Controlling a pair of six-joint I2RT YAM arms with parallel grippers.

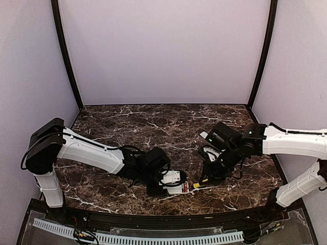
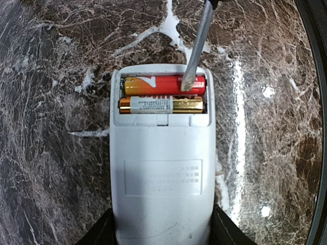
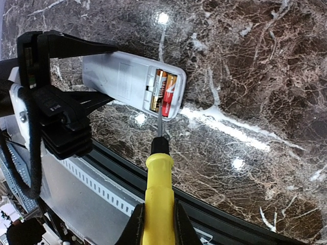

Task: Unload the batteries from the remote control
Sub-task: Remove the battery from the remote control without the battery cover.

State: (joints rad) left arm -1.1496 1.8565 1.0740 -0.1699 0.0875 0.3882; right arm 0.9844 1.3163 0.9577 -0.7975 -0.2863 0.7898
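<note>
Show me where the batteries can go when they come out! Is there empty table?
Yes: the far table between the back wall and both arms is mostly bare, and the front-right corner too. It's crowded at the front middle, where the left pincer holds the remote and the right pincer presses the screwdriver on the batteries.

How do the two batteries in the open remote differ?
In the left wrist view, the upper battery shows mostly red casing; the lower battery shows gold with a pale printed label. The screwdriver tip touches the upper battery, not the lower battery. Both lie side by side in the remote.
</note>
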